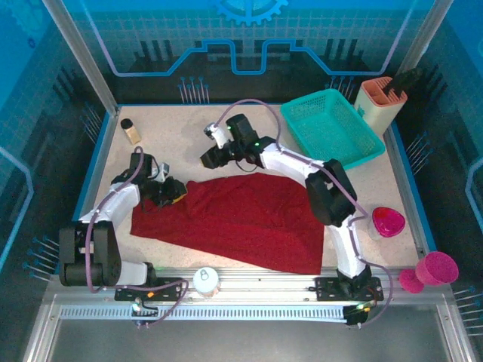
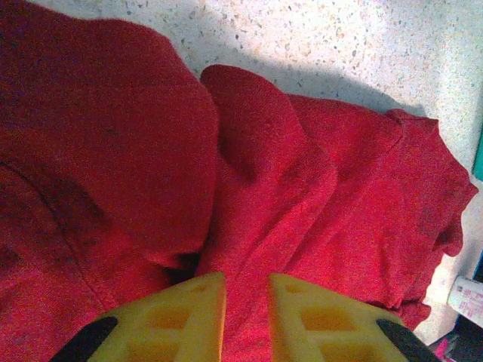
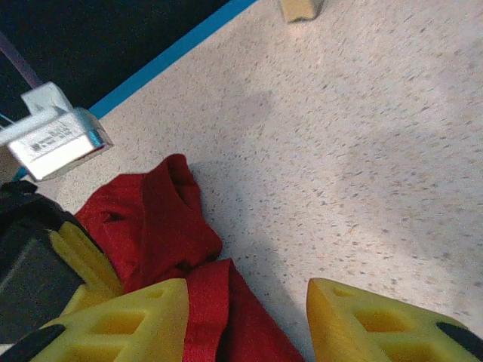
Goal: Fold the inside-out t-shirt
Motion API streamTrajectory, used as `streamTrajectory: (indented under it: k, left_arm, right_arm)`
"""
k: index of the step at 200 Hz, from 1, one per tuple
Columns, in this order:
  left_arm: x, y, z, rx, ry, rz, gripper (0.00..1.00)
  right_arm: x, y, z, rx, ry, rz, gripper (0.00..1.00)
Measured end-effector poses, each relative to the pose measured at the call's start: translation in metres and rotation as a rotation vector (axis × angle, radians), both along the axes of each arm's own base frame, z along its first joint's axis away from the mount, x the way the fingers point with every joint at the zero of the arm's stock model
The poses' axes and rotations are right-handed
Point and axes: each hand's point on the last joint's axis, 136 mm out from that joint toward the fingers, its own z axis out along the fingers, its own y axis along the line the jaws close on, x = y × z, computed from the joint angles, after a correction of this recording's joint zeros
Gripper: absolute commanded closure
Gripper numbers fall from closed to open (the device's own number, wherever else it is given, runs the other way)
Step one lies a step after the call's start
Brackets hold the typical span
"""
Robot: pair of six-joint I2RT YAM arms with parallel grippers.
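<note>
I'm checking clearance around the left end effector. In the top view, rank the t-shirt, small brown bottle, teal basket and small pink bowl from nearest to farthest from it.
1. t-shirt, right at the left end effector, mid-table.
2. small brown bottle, far left corner.
3. teal basket, far right.
4. small pink bowl, right edge.

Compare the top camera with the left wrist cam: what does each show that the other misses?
Top camera: the whole t-shirt spread across the table, a small bottle at the back left, and the right gripper past the shirt's far edge. Left wrist: bunched folds right ahead of the left gripper, jaws slightly apart. Shared: red cloth on the speckled tabletop.
</note>
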Motion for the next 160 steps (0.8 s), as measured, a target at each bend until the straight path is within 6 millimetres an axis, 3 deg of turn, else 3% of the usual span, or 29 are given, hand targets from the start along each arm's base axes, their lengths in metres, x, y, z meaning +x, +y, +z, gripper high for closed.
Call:
streamTrajectory:
  k: [39, 61, 70, 78, 113, 138, 160]
  left_arm:
    - [0.000, 0.001, 0.002, -0.006, 0.015, 0.023, 0.70]
    - [0.006, 0.004, 0.007, -0.004, 0.008, 0.044, 0.70]
    - [0.008, 0.006, 0.008, 0.003, 0.003, 0.053, 0.70]
    - [0.010, 0.008, 0.009, 0.009, 0.002, 0.058, 0.70]
    - [0.023, 0.017, -0.015, 0.053, 0.061, 0.085, 0.72]
    - [0.023, 0.026, -0.044, 0.091, 0.141, 0.126, 0.72]
    - [0.023, 0.032, -0.057, 0.113, 0.171, 0.158, 0.72]
  right_arm:
    - [-0.040, 0.027, -0.059, -0.106, 0.129, 0.091, 0.55]
    - [-0.059, 0.036, -0.083, -0.165, 0.162, 0.138, 0.91]
    - [-0.064, 0.037, -0.088, -0.183, 0.161, 0.154, 1.00]
    - [-0.067, 0.036, -0.090, -0.193, 0.168, 0.159, 1.00]
    - [-0.069, 0.028, -0.071, -0.153, 0.107, 0.166, 1.00]
    - [-0.070, 0.007, -0.037, -0.085, 0.018, 0.127, 1.00]
    - [-0.071, -0.015, -0.011, -0.041, -0.072, 0.076, 1.00]
